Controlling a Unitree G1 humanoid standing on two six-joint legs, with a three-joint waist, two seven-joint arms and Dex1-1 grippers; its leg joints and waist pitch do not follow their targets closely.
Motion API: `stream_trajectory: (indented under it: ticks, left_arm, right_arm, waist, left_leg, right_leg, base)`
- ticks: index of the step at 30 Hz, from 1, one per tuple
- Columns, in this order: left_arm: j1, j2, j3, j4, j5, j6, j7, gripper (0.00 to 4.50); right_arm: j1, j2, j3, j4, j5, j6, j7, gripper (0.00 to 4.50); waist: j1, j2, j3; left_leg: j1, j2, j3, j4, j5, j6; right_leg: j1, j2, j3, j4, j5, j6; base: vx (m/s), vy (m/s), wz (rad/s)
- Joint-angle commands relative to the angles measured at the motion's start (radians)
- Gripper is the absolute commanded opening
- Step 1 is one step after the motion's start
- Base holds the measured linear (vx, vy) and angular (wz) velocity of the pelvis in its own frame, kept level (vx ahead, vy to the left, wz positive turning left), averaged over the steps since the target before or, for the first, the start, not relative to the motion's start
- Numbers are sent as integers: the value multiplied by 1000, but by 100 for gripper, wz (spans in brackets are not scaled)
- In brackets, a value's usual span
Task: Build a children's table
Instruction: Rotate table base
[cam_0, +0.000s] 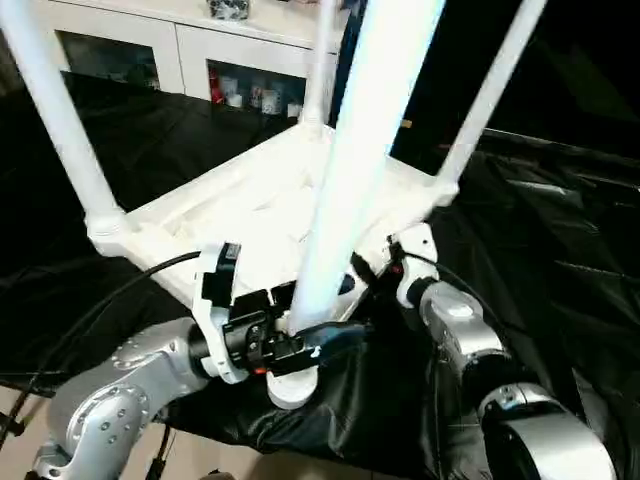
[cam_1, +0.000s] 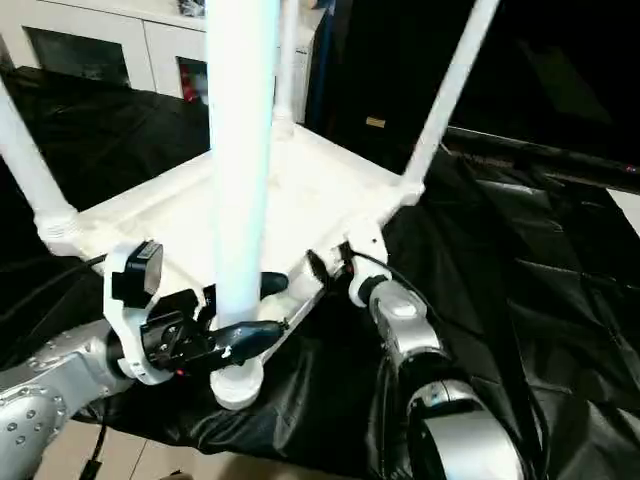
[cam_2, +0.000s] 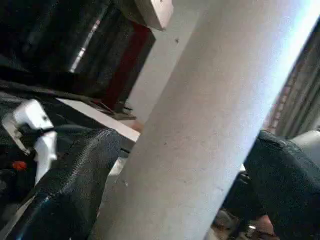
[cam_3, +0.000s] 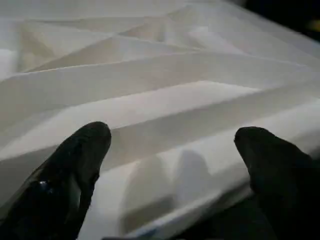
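I am looking down from the robot's head at the children's table (cam_0: 260, 205), which lies upside down on a black sheet (cam_0: 560, 250) spread over a work table, its ribbed white underside facing up and legs rising from its corner sockets. The nearest leg (cam_0: 365, 150) stands in the corner closest to me, and my left gripper (cam_1: 245, 335) is set around its lower part with the black fingers (cam_2: 70, 190) spread wide on either side; I cannot tell whether they press on it. My right gripper (cam_3: 170, 165) is also released, fingers wide apart, hovering just over the rim of the tabletop near that same corner and holding nothing. I judge the table to be light, hollow, stiff plastic, smooth enough to slip in the fingers. The leg is best taken low, near its flared end by the socket, where a push seats it without levering. The top is best steadied by its rim. The left wrist view shows what the head views cannot: the leg passing between the two finger pads at close range, with the other gripper's white housing behind. The right wrist view shows the moulded ribs of the underside directly ahead of the open fingers. Only the head views show the three other legs and a white cabinet (cam_0: 130, 45) beyond.
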Motion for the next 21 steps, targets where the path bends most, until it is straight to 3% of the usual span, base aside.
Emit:
stream_trajectory:
  ticks: [1, 2, 6, 8, 14, 20, 21]
  left_arm:
    - [-13, -1, -12, -10, 21, -13, 7, 446]
    - [-19, 2, -7, -3, 25, -15, 8, 446]
    - [-32, 10, 3, 4, 18, -9, 3, 446]
    - [-35, 15, 4, 6, 20, -10, 0, 446]
    - [-38, 20, 4, 12, 34, -21, -12, 446]
    - [-47, 25, -6, 12, 29, -16, -25, 446]
    - [-49, 25, -10, 11, 32, -16, -27, 446]
  right_arm:
    - [-6, -23, -39, 0, 14, -22, -75, 450]
    - [-13, -48, -59, 10, 8, -33, -136, 450]
    - [-20, -99, -86, 37, -12, -36, -252, 450]
    - [-21, -111, -85, 48, -18, -20, -267, 450]
    - [-15, -117, -71, 84, -43, 18, -322, 450]
    - [-20, -28, -45, 104, -8, 36, -99, 450]
    - [-20, -13, -34, 101, -8, 38, -69, 450]
  waist:
    - [6, 27, -52]
    - [5, 26, -51]
    - [17, 28, -52]
    - [21, 25, -53]
    - [10, 18, -59]
    - [3, 21, -53]
    - [0, 18, -53]
  left_leg:
    - [11, 32, -4, -83, -231, -56]
    - [4, 31, -3, -84, -220, -51]
    - [7, 28, 0, -80, -190, -56]
    - [1, 23, 2, -77, -164, -57]
    - [-8, 21, 3, -69, -105, -36]
    - [-6, 30, 0, -75, -154, -23]
    - [-7, 30, 0, -76, -170, -24]
  right_leg:
    - [24, -62, 36, -76, -184, -157]
    - [27, -60, 36, -74, -165, -155]
    - [26, -58, 34, -71, -136, -147]
    - [32, -53, 34, -68, -93, -142]
    - [38, -53, 34, -59, -11, -150]
    - [32, -61, 34, -63, -83, -165]
    - [33, -60, 33, -65, -106, -168]
  base:
    - [0, 0, 0]
    - [0, 0, 0]
    - [0, 0, 0]
    - [0, 0, 0]
    - [0, 0, 0]
    - [0, 0, 0]
    - [0, 0, 0]
